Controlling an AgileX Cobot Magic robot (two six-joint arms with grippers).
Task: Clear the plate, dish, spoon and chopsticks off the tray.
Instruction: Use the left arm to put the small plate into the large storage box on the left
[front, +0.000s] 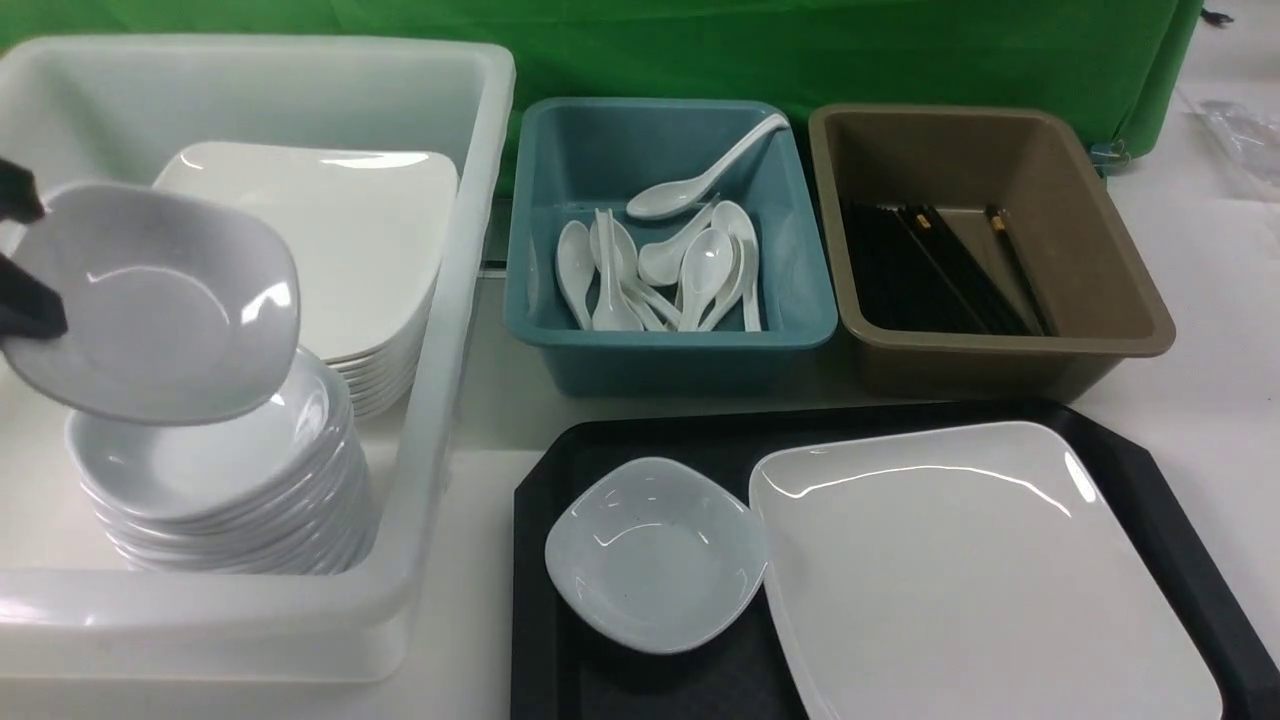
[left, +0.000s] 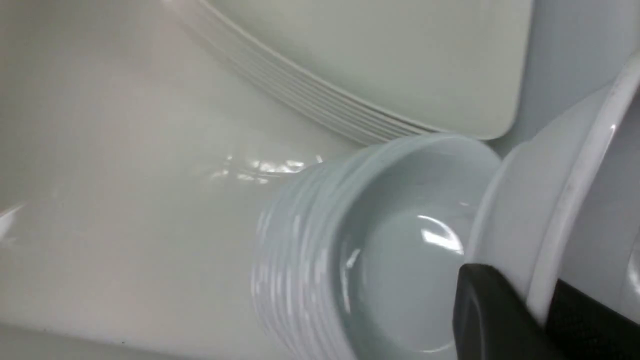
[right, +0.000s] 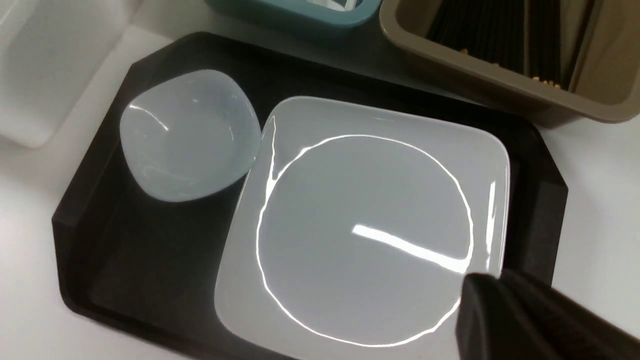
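My left gripper (front: 25, 260) is shut on the rim of a small greyish-white dish (front: 150, 300), holding it tilted just above a stack of like dishes (front: 220, 480). In the left wrist view the fingers (left: 480, 305) pinch that dish's rim (left: 550, 210). On the black tray (front: 540, 620) rest another small dish (front: 655, 550) and the large white plate (front: 980, 570), side by side. My right gripper (right: 492, 277) hovers slightly open and empty over the plate's (right: 365, 225) corner; the front view does not show it. No spoon or chopsticks lie on the tray.
A big white tub (front: 440, 400) on the left holds the dish stack and a stack of plates (front: 340, 240). Behind the tray, a teal bin (front: 670, 335) holds several spoons (front: 700, 265) and a brown tub (front: 1000, 345) holds black chopsticks (front: 930, 270).
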